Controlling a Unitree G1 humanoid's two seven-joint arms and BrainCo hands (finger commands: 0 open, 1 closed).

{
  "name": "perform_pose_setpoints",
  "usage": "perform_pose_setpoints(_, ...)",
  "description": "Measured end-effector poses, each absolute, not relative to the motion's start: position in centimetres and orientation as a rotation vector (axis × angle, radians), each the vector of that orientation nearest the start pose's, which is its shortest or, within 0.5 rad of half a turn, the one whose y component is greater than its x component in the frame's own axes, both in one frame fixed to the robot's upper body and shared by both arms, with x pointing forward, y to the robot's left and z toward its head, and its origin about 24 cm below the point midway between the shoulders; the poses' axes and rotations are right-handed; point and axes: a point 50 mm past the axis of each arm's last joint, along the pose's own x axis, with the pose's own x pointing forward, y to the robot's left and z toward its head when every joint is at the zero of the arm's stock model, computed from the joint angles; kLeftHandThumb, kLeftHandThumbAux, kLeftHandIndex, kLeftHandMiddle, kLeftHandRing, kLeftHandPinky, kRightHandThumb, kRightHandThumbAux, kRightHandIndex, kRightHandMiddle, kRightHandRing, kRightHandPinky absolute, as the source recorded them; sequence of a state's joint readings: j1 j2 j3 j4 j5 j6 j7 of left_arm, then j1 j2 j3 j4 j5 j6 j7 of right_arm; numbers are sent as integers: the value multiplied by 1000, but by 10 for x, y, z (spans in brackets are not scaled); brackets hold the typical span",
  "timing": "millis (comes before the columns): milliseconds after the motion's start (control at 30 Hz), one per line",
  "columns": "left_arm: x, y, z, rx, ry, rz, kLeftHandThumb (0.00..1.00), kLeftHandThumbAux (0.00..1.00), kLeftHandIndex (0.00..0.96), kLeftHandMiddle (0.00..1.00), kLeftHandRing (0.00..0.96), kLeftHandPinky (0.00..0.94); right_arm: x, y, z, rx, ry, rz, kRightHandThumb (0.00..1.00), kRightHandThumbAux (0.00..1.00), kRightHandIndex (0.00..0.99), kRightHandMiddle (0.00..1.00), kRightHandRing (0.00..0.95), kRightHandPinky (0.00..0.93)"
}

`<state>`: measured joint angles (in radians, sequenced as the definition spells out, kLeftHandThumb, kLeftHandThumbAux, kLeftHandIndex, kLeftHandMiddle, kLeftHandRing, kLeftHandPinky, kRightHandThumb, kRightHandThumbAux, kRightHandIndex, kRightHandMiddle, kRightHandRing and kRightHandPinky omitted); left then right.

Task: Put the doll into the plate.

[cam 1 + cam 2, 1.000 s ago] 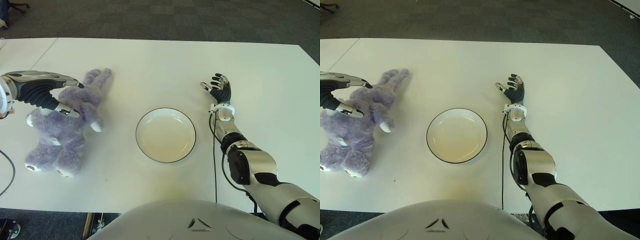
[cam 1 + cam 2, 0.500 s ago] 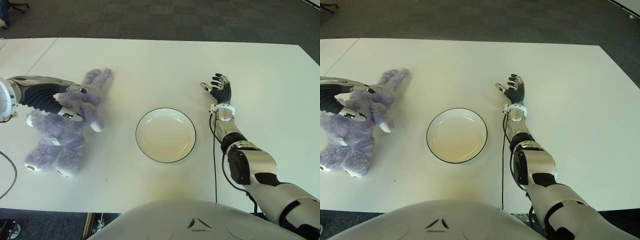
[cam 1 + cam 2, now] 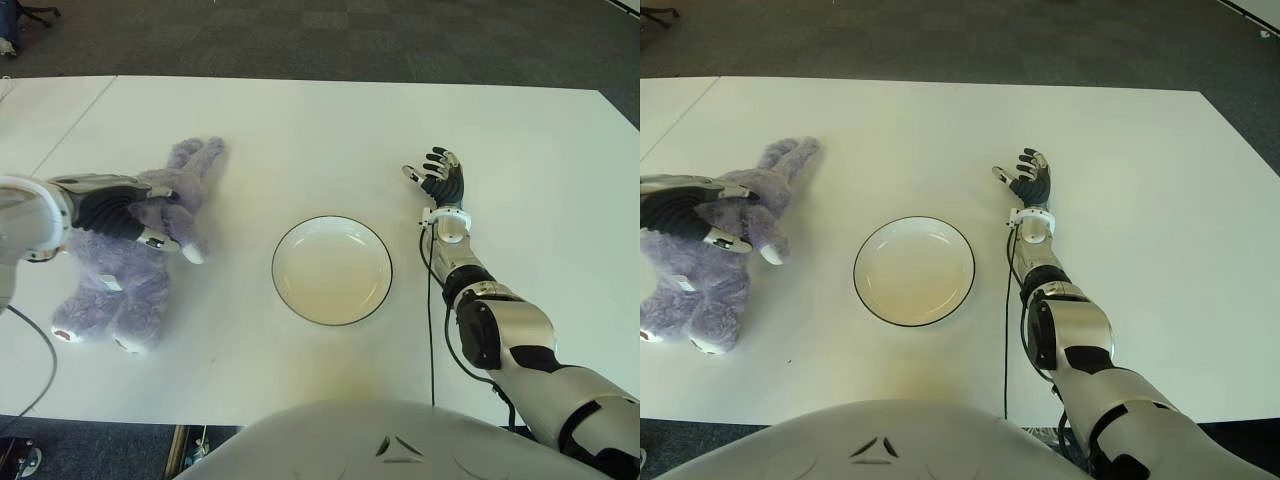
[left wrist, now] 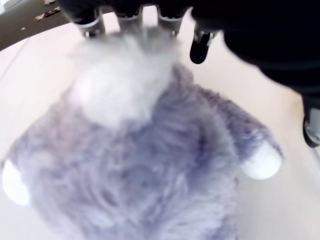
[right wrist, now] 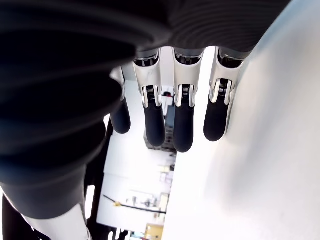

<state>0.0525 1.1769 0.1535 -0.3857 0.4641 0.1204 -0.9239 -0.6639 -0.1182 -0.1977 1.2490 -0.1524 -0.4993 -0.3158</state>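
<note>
On the robot's left side of the white table [image 3: 300, 120], the purple stuffed doll [image 3: 125, 265] lies flat on its back, well apart from the plate [image 3: 332, 270] at the table's middle. The plate holds nothing.

Over the last second the left hand [image 3: 125, 210] has come down and in from above the doll's head, and now sits low across the head and upper body, with fur showing on either side of the fingers. The left wrist view looks straight down onto the doll's pale muzzle and its two small white paws, with the fingertips [image 4: 130, 12] pressed into the fur at the far edge of the head and the thumb hanging just beside it. The fingers look to be curling around the head, but the fur hides where they end, so I cannot tell whether the grasp has actually closed. The doll itself has not shifted on the table.

That means the reach is finished and the grasp is the step in hand; lifting and carrying across to the plate are both left to do.

The right hand [image 3: 438, 178] shows just beyond the plate on its right, fingers extended and relaxed, holding nothing.
</note>
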Motion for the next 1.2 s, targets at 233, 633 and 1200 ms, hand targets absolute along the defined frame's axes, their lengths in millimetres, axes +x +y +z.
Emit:
perform_pose_setpoints(233,233,272,170,1633,410,-560,13,353,0,0,0,0,339,-182,11,-173,73,-292,111,815,196,247,263,276)
perform_pose_setpoints(633,245,271,164,1634,399,-506,0,351,0,0,0,0,339,-183,11,-173,74,-290,114,815,186,249,265,275)
perform_pose_setpoints(1200,283,271,124,1718,465,-299,0,351,0,0,0,0,339,-184,11,-162,77,-288,124,828,190,241,261,274)
